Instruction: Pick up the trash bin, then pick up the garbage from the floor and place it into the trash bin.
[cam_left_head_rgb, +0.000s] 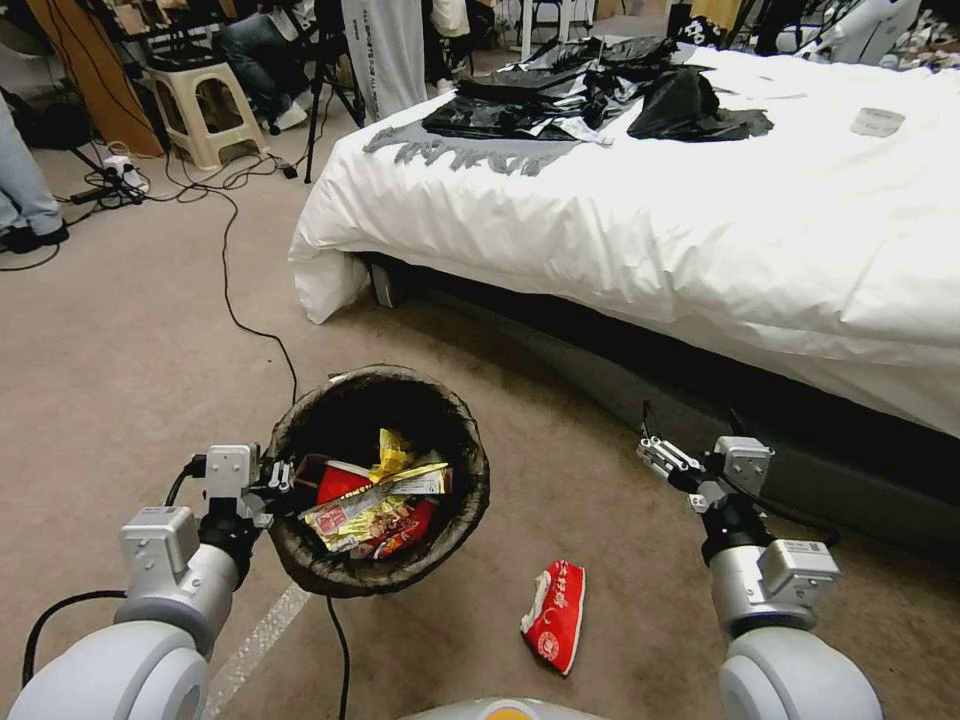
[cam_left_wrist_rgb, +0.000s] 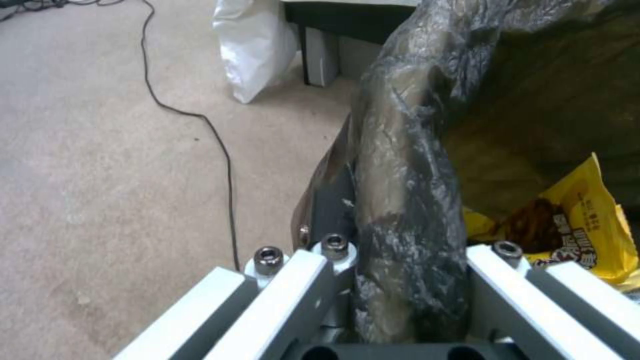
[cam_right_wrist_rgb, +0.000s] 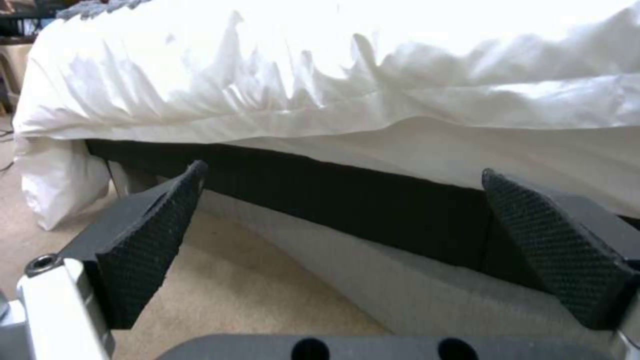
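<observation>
The trash bin (cam_left_head_rgb: 462, 432), lined with a dark bag, hangs at my lower left, and my left gripper (cam_left_head_rgb: 283, 481) is shut on its left rim. In the left wrist view the left gripper (cam_left_wrist_rgb: 400, 235) clamps the bag-covered rim of the trash bin (cam_left_wrist_rgb: 407, 150). Red and yellow snack wrappers (cam_left_head_rgb: 375, 503) lie inside it, and a yellow wrapper (cam_left_wrist_rgb: 575, 220) shows close up. One piece of garbage, a red wrapper (cam_left_head_rgb: 555, 612), lies on the carpet between my arms. My right gripper (cam_left_head_rgb: 655, 456) is open and holds nothing, raised to the right of the wrapper and facing the bed; its pads (cam_right_wrist_rgb: 150, 245) stand wide apart.
A bed with a white duvet (cam_left_head_rgb: 700, 230) fills the right and far side, its dark base (cam_right_wrist_rgb: 373, 205) close ahead of the right gripper. Black bags (cam_left_head_rgb: 600, 90) lie on it. A black cable (cam_left_head_rgb: 250, 330) crosses the carpet toward the bin. A stool (cam_left_head_rgb: 205, 110) stands far left.
</observation>
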